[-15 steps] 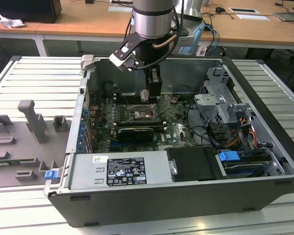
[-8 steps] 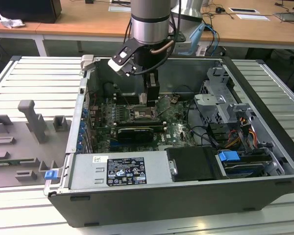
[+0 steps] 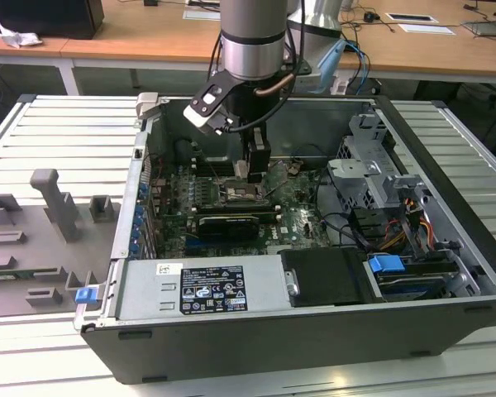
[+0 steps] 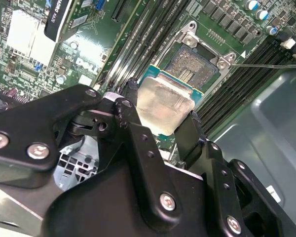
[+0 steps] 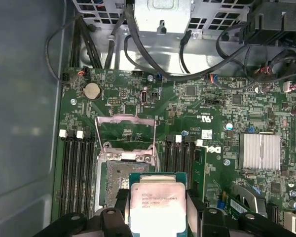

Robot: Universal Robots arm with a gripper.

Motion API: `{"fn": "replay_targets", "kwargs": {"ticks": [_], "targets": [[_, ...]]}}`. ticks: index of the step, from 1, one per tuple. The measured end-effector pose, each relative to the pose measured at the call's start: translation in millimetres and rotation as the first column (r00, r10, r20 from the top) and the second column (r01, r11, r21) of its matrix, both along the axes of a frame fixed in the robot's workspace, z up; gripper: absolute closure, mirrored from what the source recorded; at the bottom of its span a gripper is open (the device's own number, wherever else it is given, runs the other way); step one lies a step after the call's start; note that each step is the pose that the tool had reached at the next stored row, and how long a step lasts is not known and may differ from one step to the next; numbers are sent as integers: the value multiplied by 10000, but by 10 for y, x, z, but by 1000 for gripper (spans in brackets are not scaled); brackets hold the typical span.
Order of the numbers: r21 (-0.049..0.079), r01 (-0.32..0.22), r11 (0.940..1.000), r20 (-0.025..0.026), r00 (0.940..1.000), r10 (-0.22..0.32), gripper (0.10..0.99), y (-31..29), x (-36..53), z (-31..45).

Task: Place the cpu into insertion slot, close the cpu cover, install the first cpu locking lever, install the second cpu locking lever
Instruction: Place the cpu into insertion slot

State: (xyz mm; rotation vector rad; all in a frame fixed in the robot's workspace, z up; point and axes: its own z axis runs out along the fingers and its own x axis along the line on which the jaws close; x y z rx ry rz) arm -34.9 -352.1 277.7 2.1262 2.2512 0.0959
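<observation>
My gripper [image 3: 250, 174] is down inside the open computer case and is shut on the cpu [image 4: 164, 106], a flat silver-grey chip on a green carrier. In both wrist views the black fingers [image 5: 121, 203] clamp the cpu [image 5: 157, 201] on two opposite edges. It hangs just above the insertion slot [image 5: 116, 181], overlapping one side of it. The dark socket with its metal rim [image 4: 195, 66] lies bare on the green motherboard [image 3: 298, 211]. Beyond the socket, the cpu cover [image 5: 126, 129] stands swung open. A thin locking lever [image 4: 266, 65] sticks out beside the socket.
Long black memory slots [image 5: 76, 173] flank the socket on both sides. A black card [image 3: 227, 223] lies in front of it, and a ribbed heat sink [image 5: 259, 150] is nearby. A drive cage [image 3: 372, 165] with cables fills the exterior view's right. Grey fixtures [image 3: 58, 207] stand outside the case.
</observation>
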Motion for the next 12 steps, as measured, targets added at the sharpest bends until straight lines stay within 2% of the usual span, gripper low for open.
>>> {"fn": "replay_targets", "kwargs": {"ticks": [12], "targets": [[1,1,10000,1,10000,-1,545,0,-11,-42]]}}
